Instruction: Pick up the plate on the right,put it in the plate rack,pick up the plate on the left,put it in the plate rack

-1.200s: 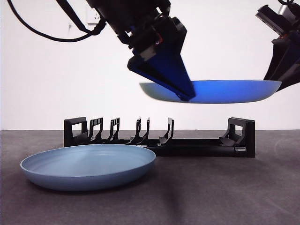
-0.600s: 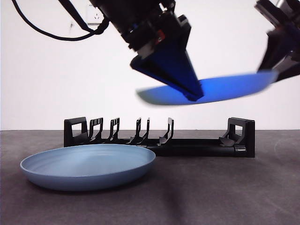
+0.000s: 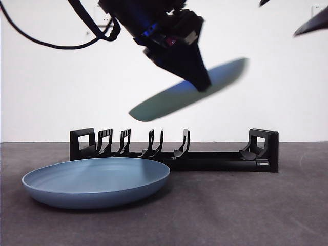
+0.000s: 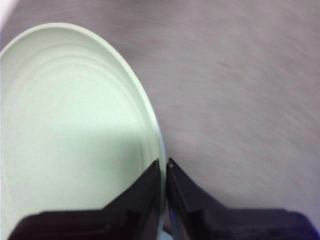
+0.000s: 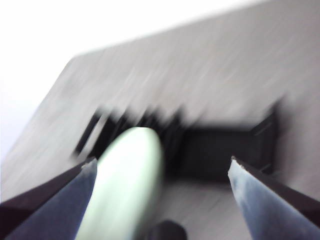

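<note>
A pale green plate (image 3: pixel 174 100) hangs tilted in the air above the plate rack (image 3: pixel 174 151), its right edge raised. My left gripper (image 3: pixel 201 83) is shut on its rim; in the left wrist view the jaws (image 4: pixel 164 169) pinch the rim of the plate (image 4: pixel 75 130), which looks pale there. My right gripper (image 5: pixel 162 167) is open with nothing between its fingers, apart from the plate (image 5: pixel 127 180), and shows only as a black tip (image 3: pixel 312 23) at the top right. A second, blue plate (image 3: pixel 97 180) lies flat on the table at the left, in front of the rack.
The black rack (image 5: pixel 220 147) stands along the back of the dark table (image 3: pixel 246 205), with several upright prongs and blocky ends. A black cable (image 3: pixel 56 43) hangs at the upper left.
My right gripper has let go of the plate's right edge and pulled up. My left gripper has tilted the plate steeply, lifting its right side.
</note>
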{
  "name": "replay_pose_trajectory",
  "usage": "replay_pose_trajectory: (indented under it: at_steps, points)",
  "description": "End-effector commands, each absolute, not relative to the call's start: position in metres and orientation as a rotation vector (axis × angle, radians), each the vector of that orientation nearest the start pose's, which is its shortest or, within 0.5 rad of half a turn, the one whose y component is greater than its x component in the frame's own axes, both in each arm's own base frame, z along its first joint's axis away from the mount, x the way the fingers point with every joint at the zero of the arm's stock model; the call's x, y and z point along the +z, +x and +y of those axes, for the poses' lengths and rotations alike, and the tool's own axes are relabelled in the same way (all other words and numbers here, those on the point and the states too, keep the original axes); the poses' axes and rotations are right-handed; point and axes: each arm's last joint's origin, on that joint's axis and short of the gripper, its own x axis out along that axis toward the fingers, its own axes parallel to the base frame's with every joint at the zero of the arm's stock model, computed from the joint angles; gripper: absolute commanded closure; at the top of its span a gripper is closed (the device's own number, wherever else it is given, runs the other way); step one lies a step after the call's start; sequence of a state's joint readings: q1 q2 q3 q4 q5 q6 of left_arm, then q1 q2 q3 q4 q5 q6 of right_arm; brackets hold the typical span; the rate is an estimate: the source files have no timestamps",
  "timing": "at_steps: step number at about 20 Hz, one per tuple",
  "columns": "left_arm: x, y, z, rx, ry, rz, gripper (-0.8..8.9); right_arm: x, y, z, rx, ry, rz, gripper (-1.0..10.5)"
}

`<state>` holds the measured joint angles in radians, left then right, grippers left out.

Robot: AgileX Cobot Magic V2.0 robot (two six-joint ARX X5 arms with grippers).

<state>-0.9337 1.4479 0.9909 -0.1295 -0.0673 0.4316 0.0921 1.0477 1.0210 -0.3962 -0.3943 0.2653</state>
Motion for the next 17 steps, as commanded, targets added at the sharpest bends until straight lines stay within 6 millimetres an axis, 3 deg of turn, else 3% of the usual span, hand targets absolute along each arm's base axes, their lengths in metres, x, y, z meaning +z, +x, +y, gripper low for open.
replay_pose_trajectory:
  at_steps: [1, 3, 8, 13, 17]
  points:
    - [0.262, 0.211, -0.240, -0.895, 0.447, 0.373, 8.23, 0.360, 0.207, 0.028, 0.334, 0.300, 0.389, 5.1]
    - [0.269, 0.231, -0.224, -0.945, 0.250, 0.373, 8.23, 0.368, 0.197, 0.025, 0.275, 0.278, 0.333, 5.1]
    - [0.285, 0.261, -0.194, -0.999, -0.090, 0.344, 8.23, 0.368, 0.193, 0.024, 0.254, 0.248, 0.342, 5.1]
    - [0.297, 0.286, -0.158, -0.938, -0.281, 0.288, 8.23, 0.362, 0.196, 0.024, 0.247, 0.249, 0.390, 5.1]
    - [0.298, 0.300, -0.130, -0.853, -0.336, 0.290, 8.23, 0.360, 0.198, 0.024, 0.246, 0.250, 0.403, 5.1]
